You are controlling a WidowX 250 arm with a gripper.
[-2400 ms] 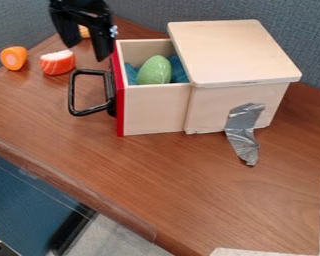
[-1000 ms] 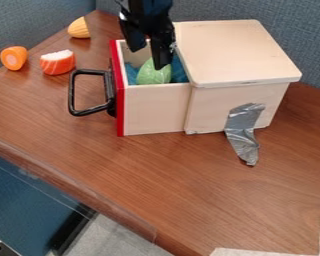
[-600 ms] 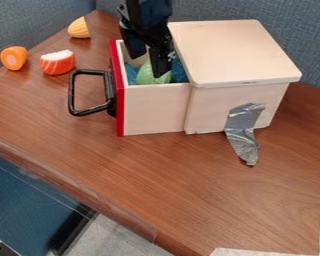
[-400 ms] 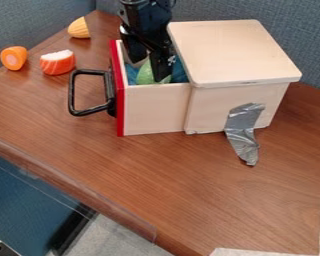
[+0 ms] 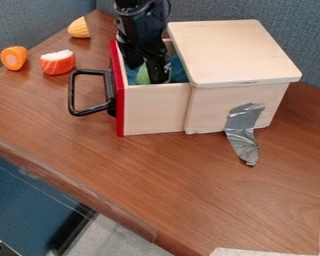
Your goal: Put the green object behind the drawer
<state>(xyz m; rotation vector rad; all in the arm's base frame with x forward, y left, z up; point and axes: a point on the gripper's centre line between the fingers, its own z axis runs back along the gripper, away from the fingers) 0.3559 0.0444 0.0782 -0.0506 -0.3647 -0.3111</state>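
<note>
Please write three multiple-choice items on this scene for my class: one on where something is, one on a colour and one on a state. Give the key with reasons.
1. Where is the green object?
A) On the wooden lid
B) On the table, beside the black handle
C) Inside the drawer

2. What colour is the drawer's front panel?
A) Red
B) Yellow
C) Green

3. How does the drawer stand?
A) Fully shut
B) Pulled partly out
C) Upside down on the table

Key:
1: C, since the green object shows within the drawer's walls, above the near side's rim.
2: A, since the panel that carries the black handle is red.
3: B, since the drawer juts from the wooden box and its inside can be seen.
</note>
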